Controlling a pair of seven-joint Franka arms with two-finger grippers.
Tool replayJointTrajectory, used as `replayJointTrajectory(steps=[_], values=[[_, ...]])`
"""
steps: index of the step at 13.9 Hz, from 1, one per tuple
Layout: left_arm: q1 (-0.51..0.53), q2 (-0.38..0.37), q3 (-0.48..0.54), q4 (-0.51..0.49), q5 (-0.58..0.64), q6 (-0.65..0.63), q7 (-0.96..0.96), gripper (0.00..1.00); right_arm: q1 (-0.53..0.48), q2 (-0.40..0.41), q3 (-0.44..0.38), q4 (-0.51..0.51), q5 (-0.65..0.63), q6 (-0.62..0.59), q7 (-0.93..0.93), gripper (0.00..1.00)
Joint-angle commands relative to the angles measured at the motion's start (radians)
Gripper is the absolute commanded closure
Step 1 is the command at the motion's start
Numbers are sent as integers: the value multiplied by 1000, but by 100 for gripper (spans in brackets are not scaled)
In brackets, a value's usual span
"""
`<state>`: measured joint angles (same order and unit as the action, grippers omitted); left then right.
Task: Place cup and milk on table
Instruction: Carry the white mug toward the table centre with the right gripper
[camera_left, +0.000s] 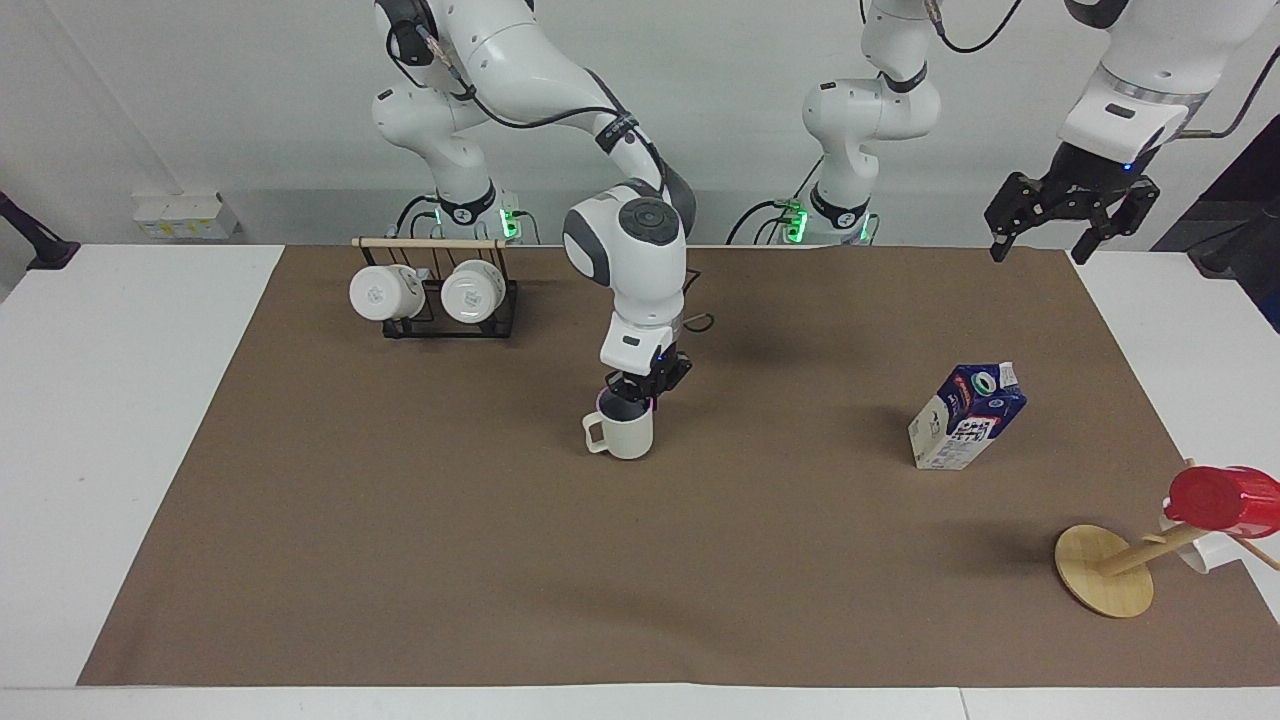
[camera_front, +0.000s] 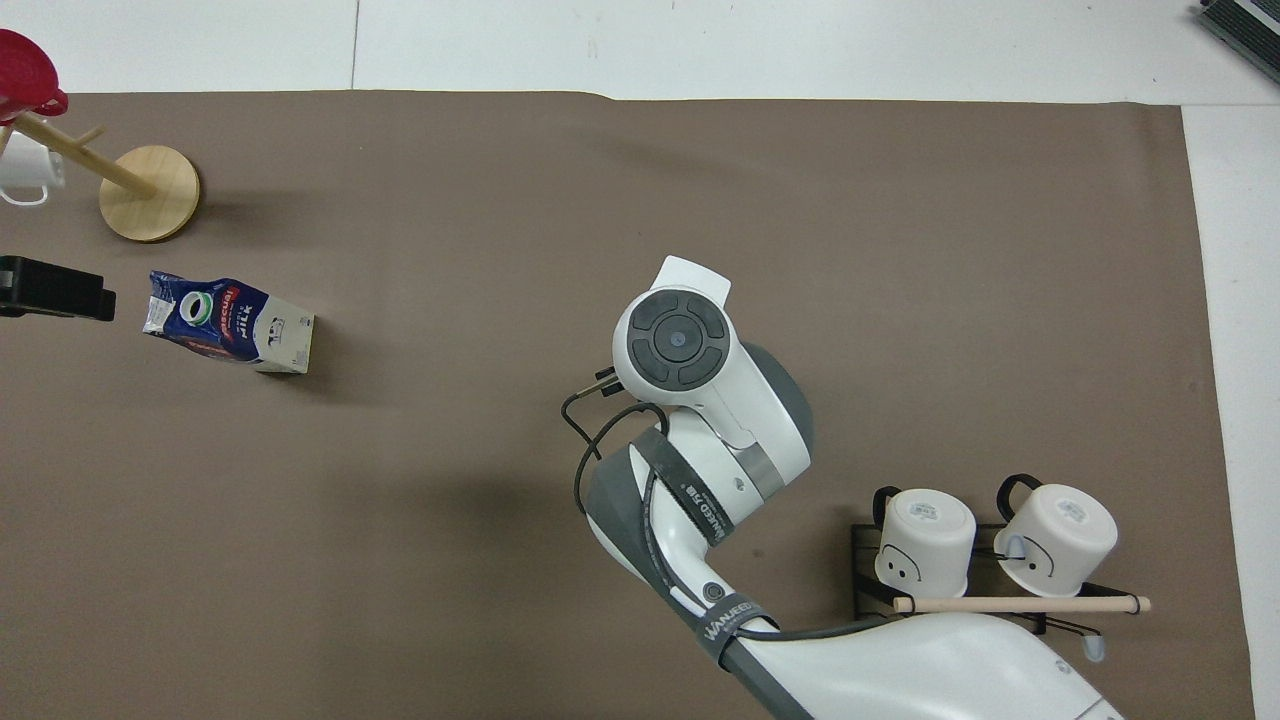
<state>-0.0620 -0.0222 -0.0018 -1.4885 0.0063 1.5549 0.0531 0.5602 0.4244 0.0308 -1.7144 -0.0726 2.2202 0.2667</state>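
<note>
The cream cup (camera_left: 625, 436) stands upright on the brown mat of the table (camera_left: 400, 560) near its middle, handle toward the right arm's end. My right gripper (camera_left: 640, 388) points straight down onto it, its fingers closed on the rim. In the overhead view the right arm's wrist (camera_front: 680, 340) hides the cup. The blue and white milk (camera_left: 965, 416) (camera_front: 230, 325) stands on the mat toward the left arm's end. My left gripper (camera_left: 1070, 226) waits open high in the air over that end of the mat, well clear of the milk.
A black rack with a wooden rod (camera_left: 435, 300) (camera_front: 980, 575) holds two white mugs near the right arm's base. An upright wooden mug tree (camera_left: 1105, 570) (camera_front: 150, 192) carries a red cup (camera_left: 1220, 498) and a white mug (camera_front: 25, 175) at the left arm's end.
</note>
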Motion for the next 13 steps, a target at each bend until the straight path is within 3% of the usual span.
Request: replayJointTrajectory(steps=[1, 2, 3, 13], values=[[-2, -28, 3, -33, -14, 5, 4, 0, 1, -4, 3, -18, -6, 15, 31, 69], [-2, -28, 3, -33, -14, 5, 5, 0, 1, -7, 3, -14, -6, 10, 34, 40], [-2, -28, 3, -33, -14, 5, 4, 0, 1, -12, 3, -14, -6, 9, 46, 0], [4, -15, 3, -15, -14, 30, -1, 0, -132, -257, -6, -4, 79, -192, 39, 0]])
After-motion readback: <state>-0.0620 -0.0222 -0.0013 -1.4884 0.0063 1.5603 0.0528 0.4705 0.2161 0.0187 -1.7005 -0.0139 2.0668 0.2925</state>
